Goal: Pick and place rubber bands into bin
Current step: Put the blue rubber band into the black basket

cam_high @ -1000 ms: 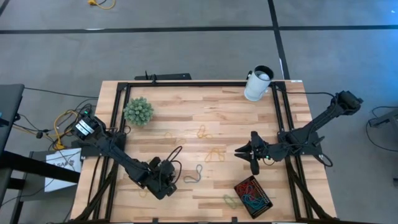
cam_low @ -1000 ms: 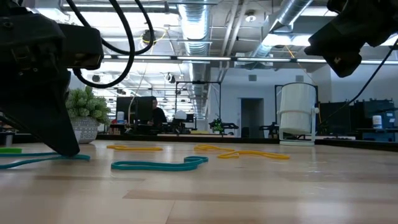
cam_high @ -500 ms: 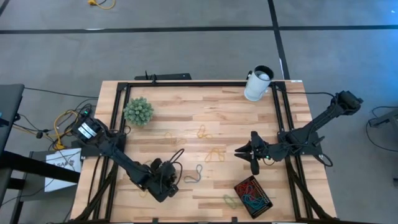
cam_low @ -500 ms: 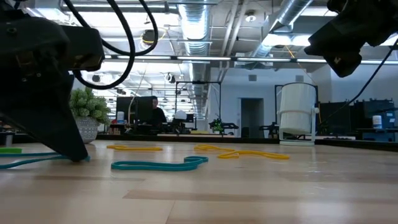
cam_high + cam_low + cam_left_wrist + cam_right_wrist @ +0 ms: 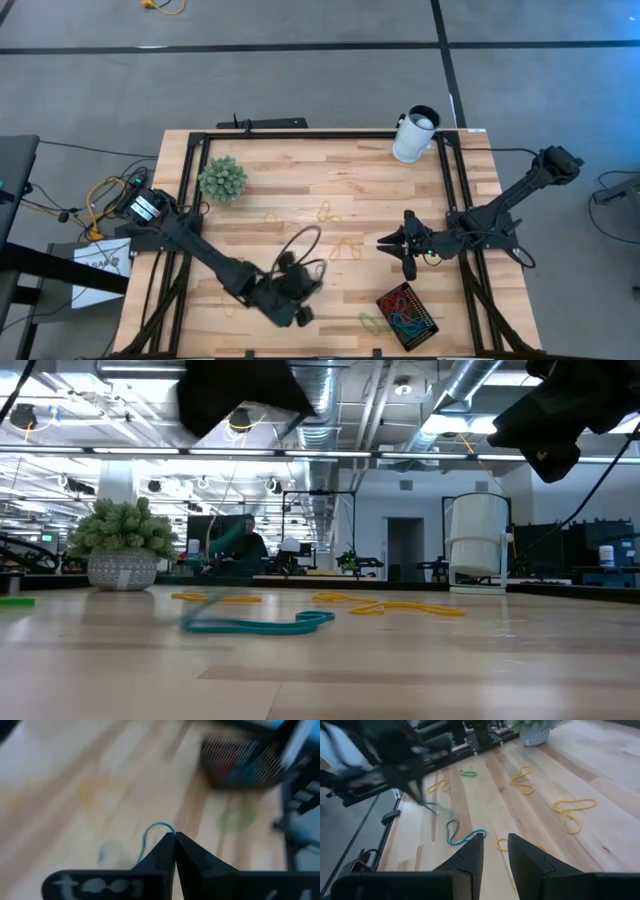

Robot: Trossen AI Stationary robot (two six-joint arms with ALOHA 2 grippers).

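Since half a second ago, our left gripper (image 5: 296,312) is swinging off the boards toward the bin (image 5: 407,315), and in the low view it is lifting clear of the teal band (image 5: 262,625) it was crouching beside. We are seeing its fingers (image 5: 162,851) pressed together in the left wrist view, with a thin blue rubber band (image 5: 152,831) curling out from between the tips, so we are reading it as clenched on that band. Left of the bin, a green band (image 5: 372,323) is lying on the table (image 5: 300,190), just beside the bin's near corner. Farther from the bin, yellow bands (image 5: 345,248) are resting on the wood toward the potted plant (image 5: 222,178). The bin itself is holding a tangle of red and blue bands and is sitting near the table's front edge. Above the bin, our right gripper (image 5: 385,243) is hovering, its fingers (image 5: 470,854) parted and gripping nothing. Beyond it, a white cup (image 5: 414,134) is standing at the far edge.
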